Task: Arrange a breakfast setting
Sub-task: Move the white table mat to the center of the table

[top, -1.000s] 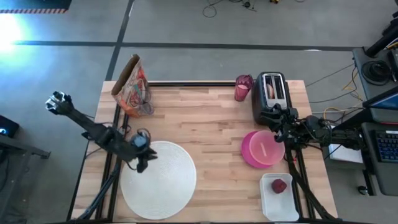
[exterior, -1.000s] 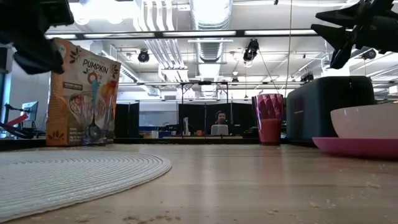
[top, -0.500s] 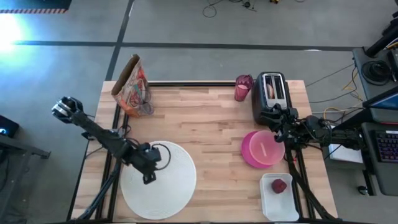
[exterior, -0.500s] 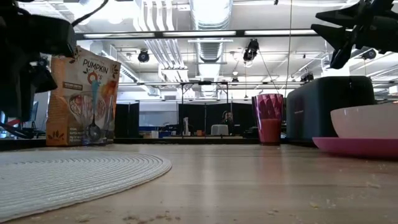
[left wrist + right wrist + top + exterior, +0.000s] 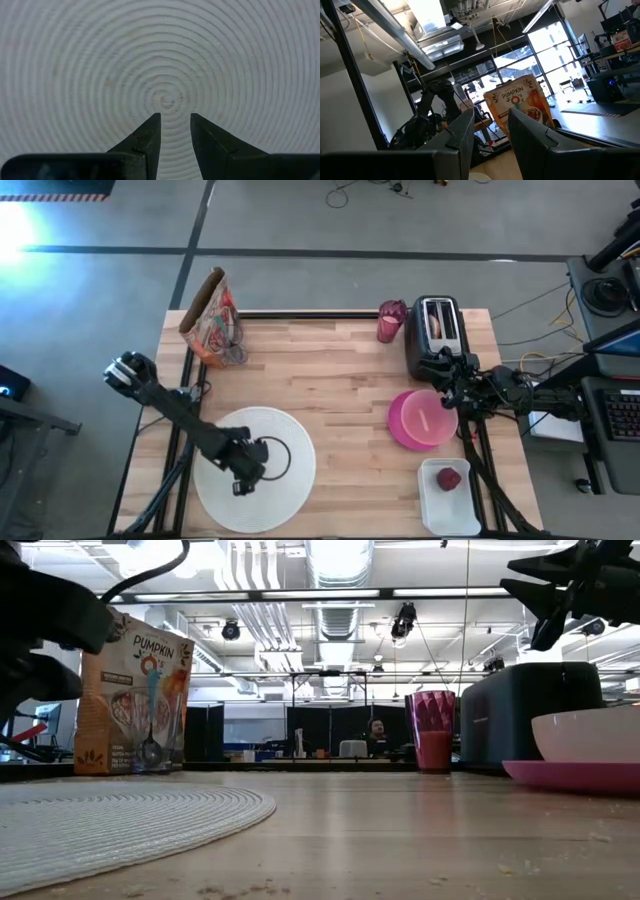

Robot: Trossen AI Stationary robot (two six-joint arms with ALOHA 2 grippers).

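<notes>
The big round white placemat [image 5: 275,490] lies flat at the table's near left. My left gripper [image 5: 242,478] hangs over its middle [image 5: 165,95], pointing down, fingers a little apart and empty [image 5: 175,119]. The peach bowl [image 5: 585,735] stands in the magenta plate [image 5: 400,425] at the right. My right gripper [image 5: 445,385] waits above the plate's far edge, fingers a little apart and empty [image 5: 491,117]. The pink cup [image 5: 390,321] stands at the far edge. The small red fruit [image 5: 449,478] lies in a white tray [image 5: 430,505]. The spoon is out of view.
The black toaster [image 5: 435,340] stands at the far right, with something tan in its slot [image 5: 437,323]. The colourful bag [image 5: 212,320] stands upright at the far left corner. Bare wood [image 5: 330,380] lies between the placemat and the plate.
My left arm has swung from the placemat's far left rim toward the table's near edge. Its gripper is now over the mat's middle. The right arm and all the things have kept still.
</notes>
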